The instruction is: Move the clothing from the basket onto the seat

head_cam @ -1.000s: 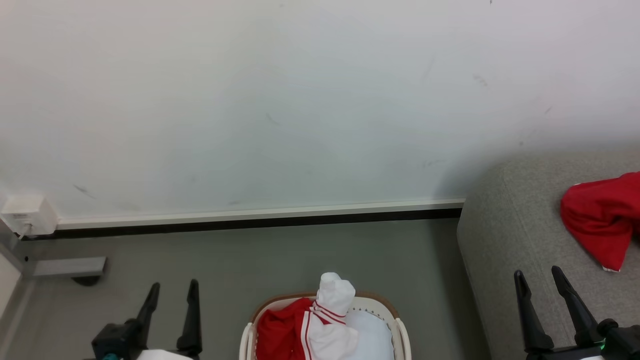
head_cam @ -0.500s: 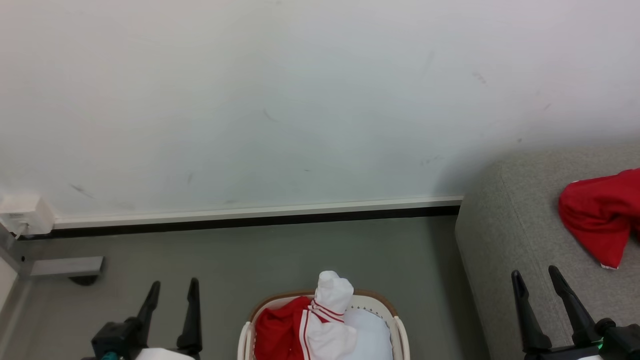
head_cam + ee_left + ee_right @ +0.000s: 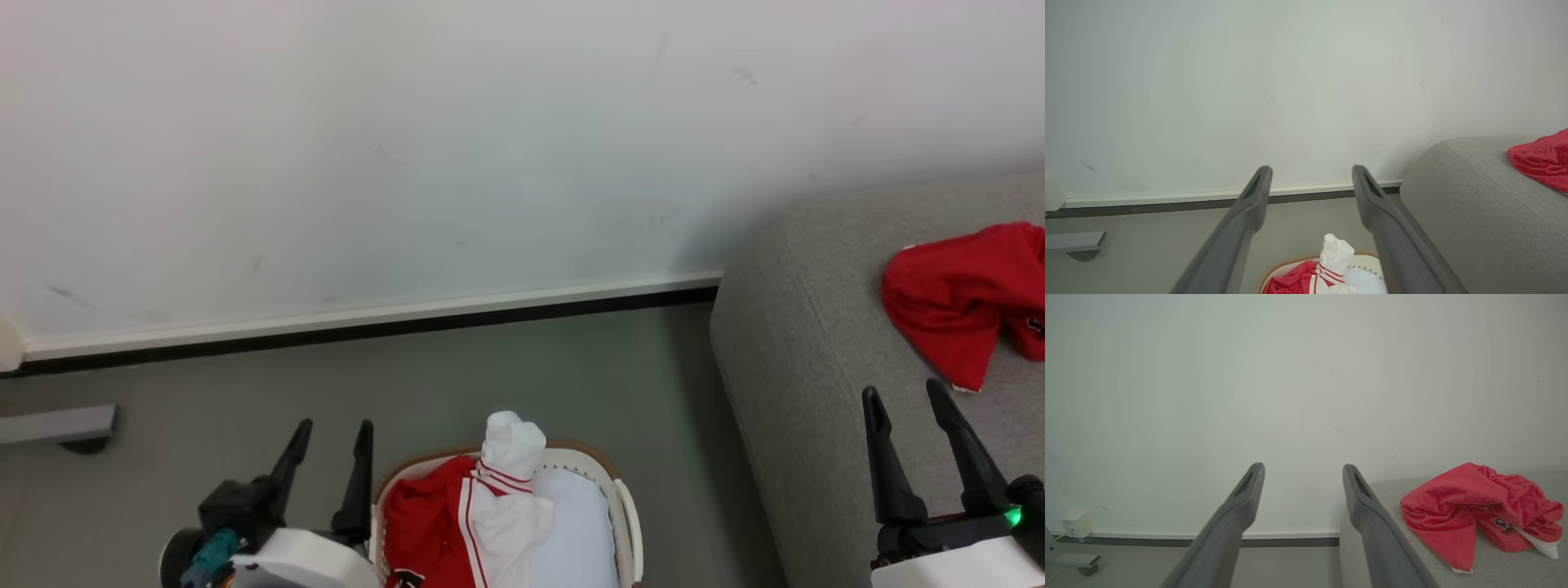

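the wide, empty left gripper point(image 3: 335, 426) is brought nearer the basket point(image 3: 624, 514), where striped clothing point(image 3: 502, 523) is left for a next pick; a red garment point(image 3: 955, 294) is laid on the seat point(image 3: 800, 343) near the wide right gripper point(image 3: 902, 389).

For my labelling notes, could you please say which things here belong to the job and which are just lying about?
Job: basket, red garment and striped garment in it, sofa, red bundle lying on it.
Lying about: pale pad in the basket, grey foot, wall box.
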### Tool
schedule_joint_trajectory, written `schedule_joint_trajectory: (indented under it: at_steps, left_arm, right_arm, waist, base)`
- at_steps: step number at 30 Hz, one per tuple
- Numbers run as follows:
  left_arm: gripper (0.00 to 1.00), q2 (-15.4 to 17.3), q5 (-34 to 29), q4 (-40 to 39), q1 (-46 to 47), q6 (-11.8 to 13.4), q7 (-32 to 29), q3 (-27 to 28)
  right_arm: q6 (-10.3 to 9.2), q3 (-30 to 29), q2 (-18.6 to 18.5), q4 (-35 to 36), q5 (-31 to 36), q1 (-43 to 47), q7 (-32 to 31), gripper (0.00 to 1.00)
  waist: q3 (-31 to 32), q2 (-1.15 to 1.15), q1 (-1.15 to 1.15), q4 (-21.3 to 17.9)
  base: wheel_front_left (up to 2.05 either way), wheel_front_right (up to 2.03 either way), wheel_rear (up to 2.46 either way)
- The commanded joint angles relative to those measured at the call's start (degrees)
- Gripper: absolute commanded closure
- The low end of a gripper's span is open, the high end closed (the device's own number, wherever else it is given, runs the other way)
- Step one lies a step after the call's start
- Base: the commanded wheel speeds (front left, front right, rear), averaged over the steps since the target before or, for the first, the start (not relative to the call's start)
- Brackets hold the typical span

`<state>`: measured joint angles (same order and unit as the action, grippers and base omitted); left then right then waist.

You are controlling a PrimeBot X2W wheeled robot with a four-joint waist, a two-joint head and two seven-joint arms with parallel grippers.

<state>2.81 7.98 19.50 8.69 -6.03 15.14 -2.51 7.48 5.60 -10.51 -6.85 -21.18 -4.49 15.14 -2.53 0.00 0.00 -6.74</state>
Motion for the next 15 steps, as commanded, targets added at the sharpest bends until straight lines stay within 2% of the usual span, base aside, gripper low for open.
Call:
schedule_joint_trajectory:
  at_steps: [1,15]
  left_arm:
    - [0.00,0.2,-0.9,1.4,1.7,-0.4,0.0,-0.6]
    - [0.00,3.0,-2.4,17.1,14.9,-1.3,0.0,-4.1]
  right_arm:
    - [0.04,-0.4,-0.2,0.8,0.2,-1.1,0.0,0.00]
    - [0.04,-1.4,1.9,4.6,-0.3,-8.8,0.0,0.00]
  waist:
    - [-3.2,0.00,0.00,-2.1]
    - [-16.8,0.00,0.00,-8.7]
  base:
    - [0.00,0.00,0.00]
    - [0.00,0.00,0.00]
